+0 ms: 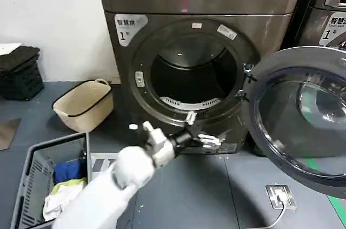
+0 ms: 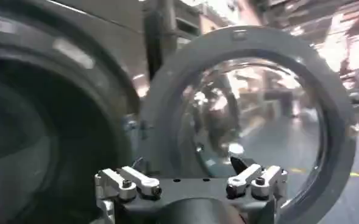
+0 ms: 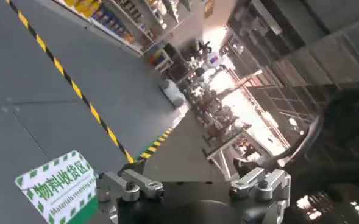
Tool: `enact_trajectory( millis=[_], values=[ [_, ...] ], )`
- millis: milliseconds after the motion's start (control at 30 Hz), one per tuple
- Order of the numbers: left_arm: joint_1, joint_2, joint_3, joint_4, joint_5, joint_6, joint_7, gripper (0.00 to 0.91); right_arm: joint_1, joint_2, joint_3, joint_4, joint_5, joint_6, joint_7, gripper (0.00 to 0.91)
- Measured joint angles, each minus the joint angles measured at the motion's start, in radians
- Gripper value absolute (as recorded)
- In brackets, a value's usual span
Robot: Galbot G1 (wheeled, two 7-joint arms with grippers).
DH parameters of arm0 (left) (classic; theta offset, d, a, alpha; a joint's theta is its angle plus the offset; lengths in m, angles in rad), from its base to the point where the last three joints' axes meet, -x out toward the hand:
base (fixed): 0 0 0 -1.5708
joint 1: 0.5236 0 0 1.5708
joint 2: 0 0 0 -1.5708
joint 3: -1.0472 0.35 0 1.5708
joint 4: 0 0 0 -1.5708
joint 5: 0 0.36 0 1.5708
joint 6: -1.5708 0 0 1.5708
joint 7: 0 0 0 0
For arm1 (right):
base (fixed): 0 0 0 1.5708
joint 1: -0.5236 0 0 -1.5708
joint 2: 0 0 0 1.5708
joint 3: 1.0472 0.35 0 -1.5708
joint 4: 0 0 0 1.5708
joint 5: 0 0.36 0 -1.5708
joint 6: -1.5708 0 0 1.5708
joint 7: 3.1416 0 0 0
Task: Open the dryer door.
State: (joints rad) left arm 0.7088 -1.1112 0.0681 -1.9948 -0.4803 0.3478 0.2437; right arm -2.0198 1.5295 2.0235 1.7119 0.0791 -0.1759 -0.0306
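The white, round-shelled left arm (image 1: 102,191) was stretched forward and up from the lower left of the head view. At its end, the left gripper (image 1: 198,129), made of silver metal links on a black base, was held with its two fingers spread apart and nothing between them. In the right wrist view, the right gripper (image 3: 194,185) was also spread apart and held nothing.

dryer door (image 1: 303,120) swung right of drum opening (image 1: 193,74), left tool (image 1: 197,130) before it
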Motion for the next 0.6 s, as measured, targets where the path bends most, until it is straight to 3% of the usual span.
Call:
enact_trajectory(
  millis=[200, 600],
  values=[
    [0.148, 0.075, -0.162, -0.101, -0.007, 0.089, -0.02, 0.907, 0.002, -0.016, -0.019, -0.006, 0.004, 0.003, -0.002, 0.907],
    [0.419, 0.176, -0.532, -0.224, -0.207, 0.265, -0.133, 0.907, 0.018, -0.059, -0.041, 0.004, 0.014, -0.007, -0.02, 0.907]
  ],
)
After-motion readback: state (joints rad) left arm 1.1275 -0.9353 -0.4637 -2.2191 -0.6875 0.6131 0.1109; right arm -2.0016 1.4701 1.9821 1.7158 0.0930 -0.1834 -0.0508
